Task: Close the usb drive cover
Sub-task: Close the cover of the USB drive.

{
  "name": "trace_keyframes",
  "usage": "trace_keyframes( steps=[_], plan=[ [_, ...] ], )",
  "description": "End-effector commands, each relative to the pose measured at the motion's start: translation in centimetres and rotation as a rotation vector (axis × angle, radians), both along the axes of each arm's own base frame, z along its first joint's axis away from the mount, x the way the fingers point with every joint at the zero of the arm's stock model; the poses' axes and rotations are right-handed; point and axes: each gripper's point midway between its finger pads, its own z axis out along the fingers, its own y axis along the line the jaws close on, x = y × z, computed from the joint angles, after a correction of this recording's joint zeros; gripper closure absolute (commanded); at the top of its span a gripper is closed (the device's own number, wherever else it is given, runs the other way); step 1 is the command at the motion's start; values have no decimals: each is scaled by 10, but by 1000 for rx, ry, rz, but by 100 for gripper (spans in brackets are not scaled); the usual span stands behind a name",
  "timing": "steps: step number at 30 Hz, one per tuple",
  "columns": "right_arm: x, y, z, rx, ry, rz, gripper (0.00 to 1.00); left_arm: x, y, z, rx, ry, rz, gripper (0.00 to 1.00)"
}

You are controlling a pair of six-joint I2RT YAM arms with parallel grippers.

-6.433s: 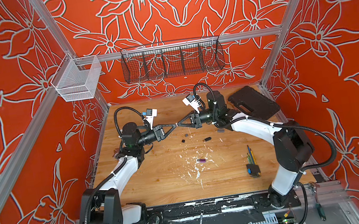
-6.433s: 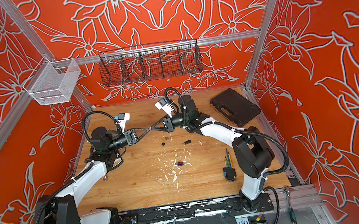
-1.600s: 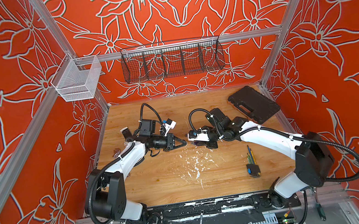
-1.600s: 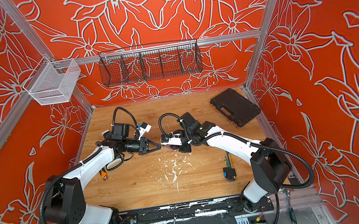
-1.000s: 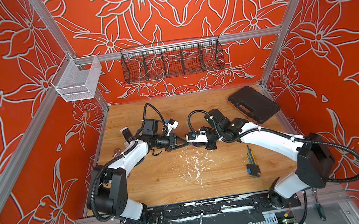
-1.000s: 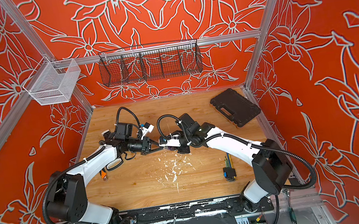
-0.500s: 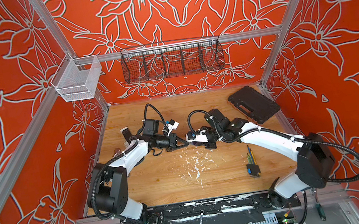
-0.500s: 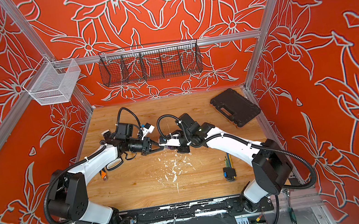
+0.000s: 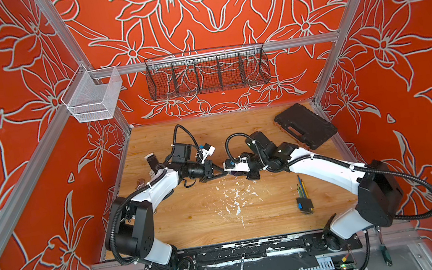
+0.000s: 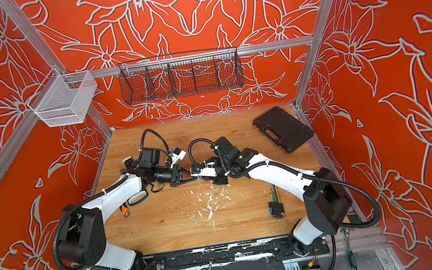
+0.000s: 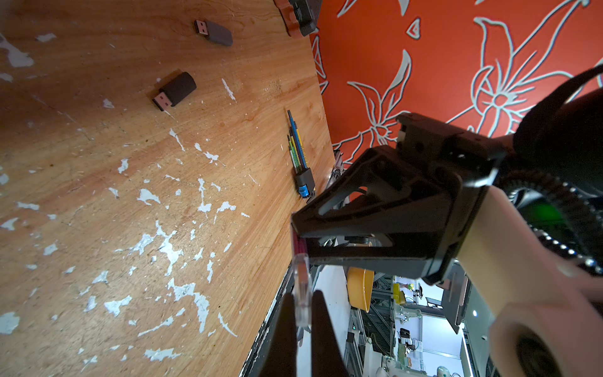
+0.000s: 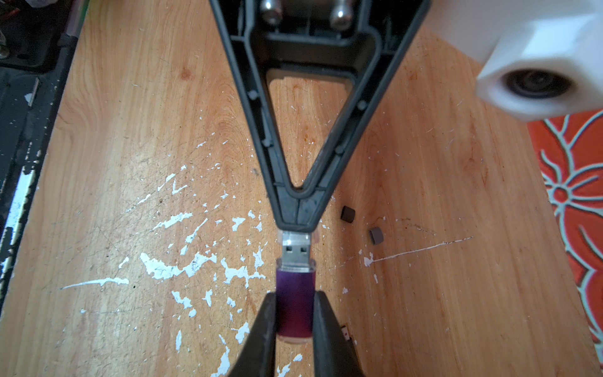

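Left end effector (image 9: 219,174) and right end effector (image 9: 231,172) meet tip to tip over the middle of the surface (image 9: 206,215) in both top views; what they hold I cannot see. Left wrist view: the left one is clamped on the clear cover (image 11: 301,289), its mouth hidden. Right wrist view: the right one is clamped on the purple usb drive (image 12: 295,303), with the cover at the plug (image 12: 295,254) tip. Tilted a little, I fear it jams or slips out.

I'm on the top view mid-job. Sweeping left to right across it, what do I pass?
White mesh basket → left gripper, shut on the clear cap → purple USB drive in the right gripper → hex key set. Left out for overlap: black wire basket, black case.
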Motion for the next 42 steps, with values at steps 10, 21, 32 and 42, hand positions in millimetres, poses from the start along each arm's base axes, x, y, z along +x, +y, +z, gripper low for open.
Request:
trace_keyframes(
  steps=[10, 21, 32, 42],
  plan=[
    [-14, 10, 19, 46, -108, 129, 84, -6, -9, 1, 22, -9, -81, 100],
    [-5, 20, 25, 91, -70, 80, 86, 3, -21, -8, 77, -42, -59, 100],
    [-3, 35, 38, 180, -63, 98, 87, 1, -36, -13, 69, -35, -91, 100],
    [-10, 17, 16, 61, -72, 111, 87, 3, -30, -7, 113, -85, -86, 99]
  ],
)
